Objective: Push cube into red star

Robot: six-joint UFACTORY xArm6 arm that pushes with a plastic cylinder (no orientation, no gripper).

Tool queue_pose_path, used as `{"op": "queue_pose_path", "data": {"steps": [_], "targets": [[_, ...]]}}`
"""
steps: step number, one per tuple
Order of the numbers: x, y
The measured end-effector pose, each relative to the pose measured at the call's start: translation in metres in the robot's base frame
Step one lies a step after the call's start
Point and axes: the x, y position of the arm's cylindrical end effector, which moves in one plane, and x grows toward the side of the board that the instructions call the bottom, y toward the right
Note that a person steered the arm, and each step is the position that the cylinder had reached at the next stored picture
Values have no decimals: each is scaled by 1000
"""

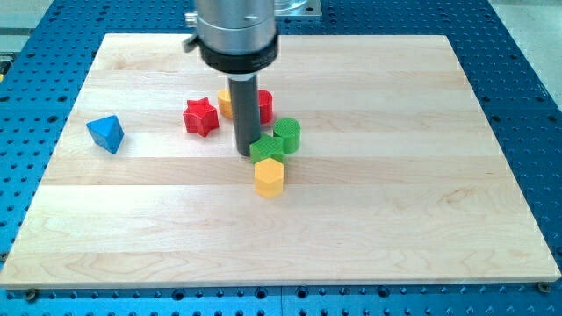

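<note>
The red star (pixel 200 116) lies left of centre on the wooden board (pixel 421 175). A blue angular block (pixel 105 133), possibly a cube seen corner-on, lies alone far to the view's left. My tip (pixel 248 155) rests on the board just right of and below the red star, touching the left side of a green block (pixel 266 147) whose shape I cannot make out. The tip is far from the blue block.
A green cylinder (pixel 288 134) sits right of the green block. A yellow hexagonal block (pixel 269 177) lies just below it. A red round block (pixel 262 105) and a yellow block (pixel 225 103) sit behind the rod, partly hidden.
</note>
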Motion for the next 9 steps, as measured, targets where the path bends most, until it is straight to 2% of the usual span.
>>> {"op": "queue_pose_path", "data": {"steps": [2, 3, 4, 5, 6, 8, 9], "targets": [[-10, 44], [-27, 42], [-33, -8], [-19, -39], [-20, -46], [-64, -42], [-71, -47]]}}
